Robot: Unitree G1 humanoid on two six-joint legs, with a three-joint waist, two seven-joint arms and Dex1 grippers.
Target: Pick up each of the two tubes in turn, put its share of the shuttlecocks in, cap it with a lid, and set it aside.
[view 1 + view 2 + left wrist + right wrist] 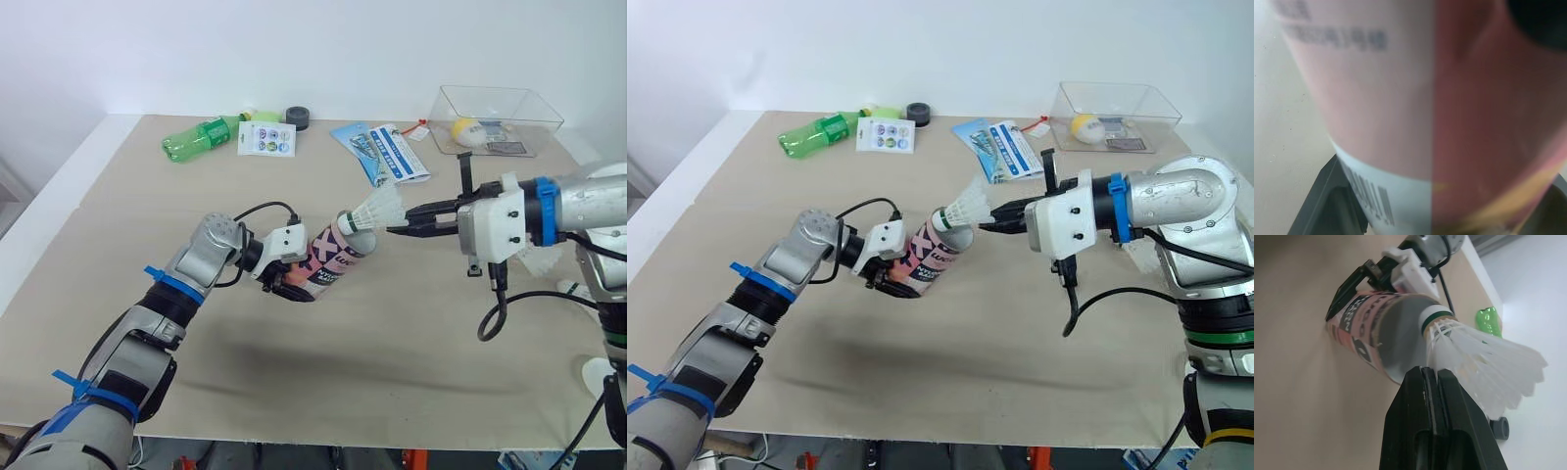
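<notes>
Carefully, I am lining up the shuttlecock [377, 210], pinched by its skirt in my right jaws, cork-first at the tube [331, 258] mouth; my left jaws are clamping that tube tilted above the table [392, 377].

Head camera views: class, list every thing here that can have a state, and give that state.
Tube: uncapped, held tilted off the table.
Shuttlecock: pinched by its feathers, cork at the tube's mouth.
Left gripper: shut on the tube.
Right gripper: shut on the shuttlecock.
Green bottle: lying on its side.
Clear box: open, lidless.
</notes>
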